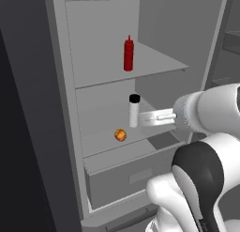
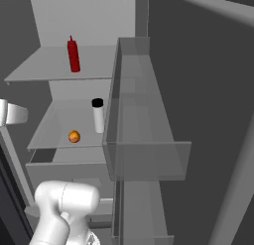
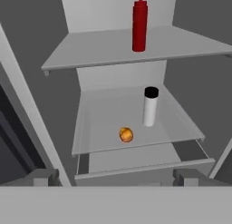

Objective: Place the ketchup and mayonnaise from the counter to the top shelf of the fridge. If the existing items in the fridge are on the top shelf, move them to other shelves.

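Observation:
The fridge [image 1: 61, 109] stands open. On its top shelf [image 3: 90, 51] the red ketchup [image 3: 139, 26] stands upright. One shelf lower [image 3: 99, 123], the mayonnaise [image 3: 150, 107], white with a dark lid, stands upright next to the orange ball [image 3: 126, 134]. My gripper [image 3: 117, 178] is open and holds nothing. It hangs in front of the fridge, level with the lower shelf, pulled back from the jar. In the left base view the gripper [image 1: 145, 118] points at the mayonnaise [image 1: 134, 111], with the ketchup [image 1: 128, 53] above and the ball [image 1: 120, 135] below left. The counter is out of view.
A grey drawer [image 1: 122, 179] sits under the lower shelf, partly pulled out. The open fridge door with its clear bins [image 2: 149, 154] stands to the right of the shelves. A dark cupboard side [image 1: 23, 132] borders the fridge on the left.

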